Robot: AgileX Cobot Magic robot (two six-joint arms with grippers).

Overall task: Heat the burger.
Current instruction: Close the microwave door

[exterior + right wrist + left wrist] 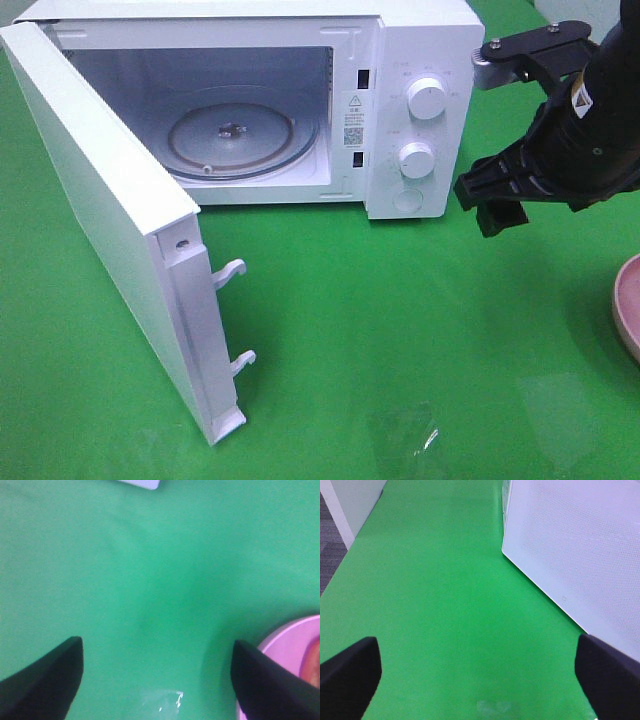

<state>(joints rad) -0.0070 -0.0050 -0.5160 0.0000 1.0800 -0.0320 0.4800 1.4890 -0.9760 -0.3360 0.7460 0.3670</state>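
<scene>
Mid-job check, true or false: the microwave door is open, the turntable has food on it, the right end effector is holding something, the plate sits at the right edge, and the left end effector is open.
1. The microwave door is open. True.
2. The turntable has food on it. False: it is bare.
3. The right end effector holds something. False: it is open and empty above the green table.
4. The pink plate sits at the right edge. True.
5. The left end effector is open. True.
</scene>
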